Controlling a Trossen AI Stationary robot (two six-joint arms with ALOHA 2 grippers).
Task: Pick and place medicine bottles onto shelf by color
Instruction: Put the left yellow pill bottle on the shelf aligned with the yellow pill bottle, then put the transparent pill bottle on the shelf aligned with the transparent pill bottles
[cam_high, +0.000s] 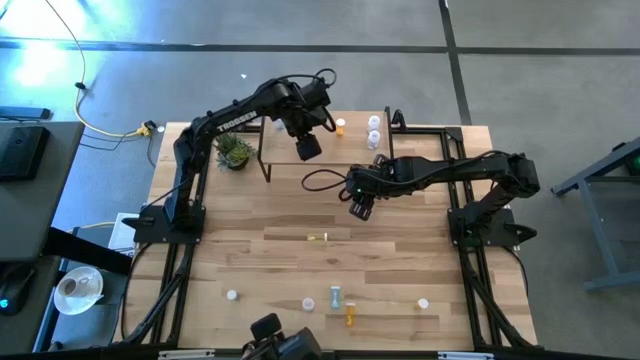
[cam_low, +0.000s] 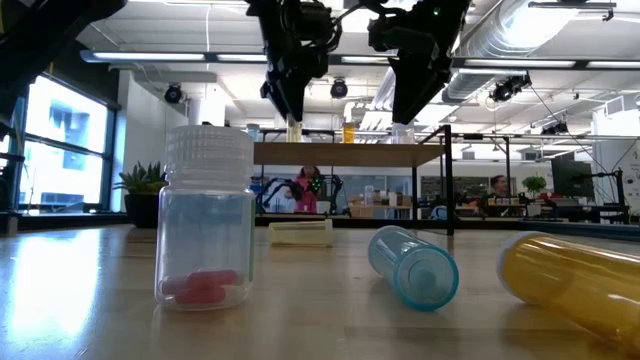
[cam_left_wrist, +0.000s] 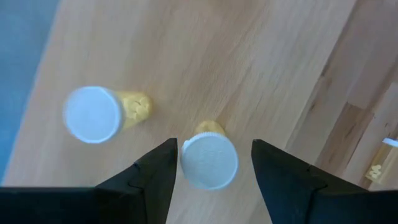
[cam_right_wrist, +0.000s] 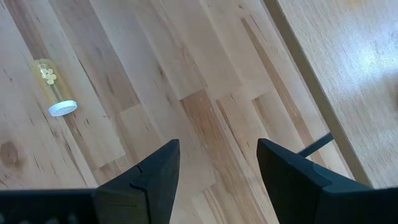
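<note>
Our left gripper (cam_left_wrist: 214, 163) stands open around a yellow bottle (cam_left_wrist: 208, 158) upright on the shelf (cam_left_wrist: 261, 56), beside another yellow bottle (cam_left_wrist: 102, 113), so we judge the placing finished and next we must lift straight up.

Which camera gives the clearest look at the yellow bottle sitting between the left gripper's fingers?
The left wrist view: the yellow bottle stands upright on the shelf between the open left gripper, clear of both fingers. The high view hides it under that arm; the low view shows only a sliver; the right wrist view misses it.
</note>
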